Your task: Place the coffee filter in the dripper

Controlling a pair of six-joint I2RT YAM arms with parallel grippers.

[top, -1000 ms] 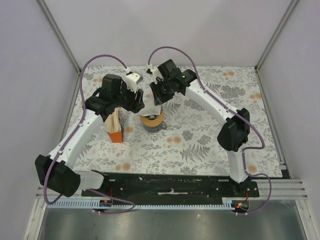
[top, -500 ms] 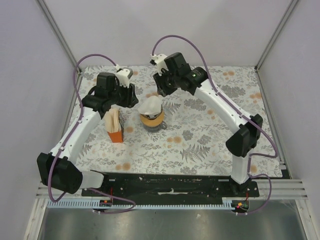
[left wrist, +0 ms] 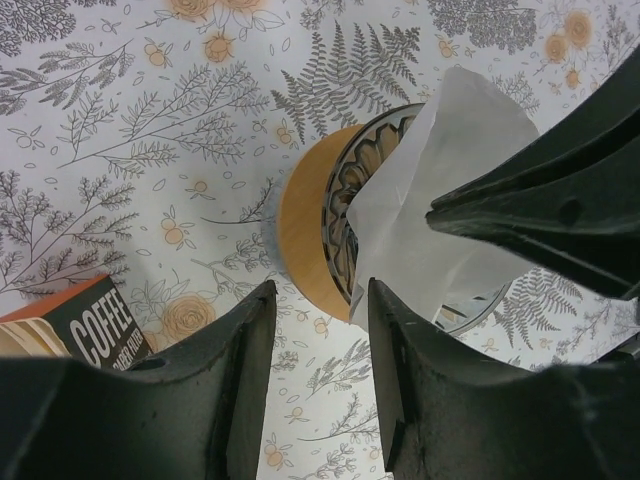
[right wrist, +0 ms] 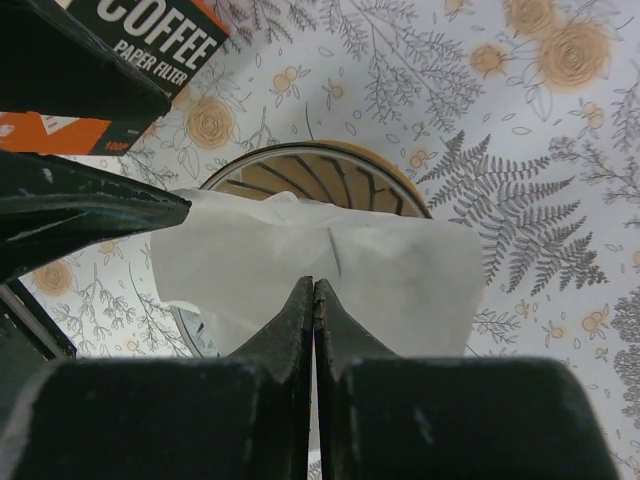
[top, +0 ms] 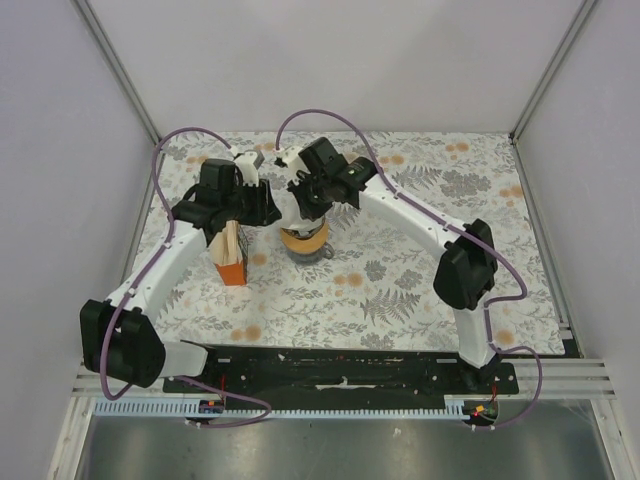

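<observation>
The orange dripper [top: 305, 240] stands mid-table, its ribbed cone visible in the wrist views [left wrist: 305, 235] [right wrist: 330, 170]. The white coffee filter [left wrist: 440, 190] [right wrist: 400, 270] sits crumpled in its mouth and sticks up above the rim [top: 293, 213]. My right gripper [top: 301, 198] [right wrist: 313, 285] is shut, and its joined tips rest against the filter's paper from above. No paper shows between its jaws. My left gripper [top: 268, 205] [left wrist: 320, 290] hangs open just left of the dripper with only tablecloth between its fingers. Its right finger [left wrist: 400, 330] is close to the filter's lower edge.
An orange-and-black coffee filter packet [top: 231, 255] [right wrist: 150, 40] stands upright left of the dripper, under the left arm. A clear glass cup [left wrist: 478, 305] shows beneath the dripper. The floral tablecloth [top: 420, 280] spreads to the right and front.
The right gripper came down and left from behind the dripper onto the filter, and it shut. The left gripper came down and its jaws narrowed a little.
</observation>
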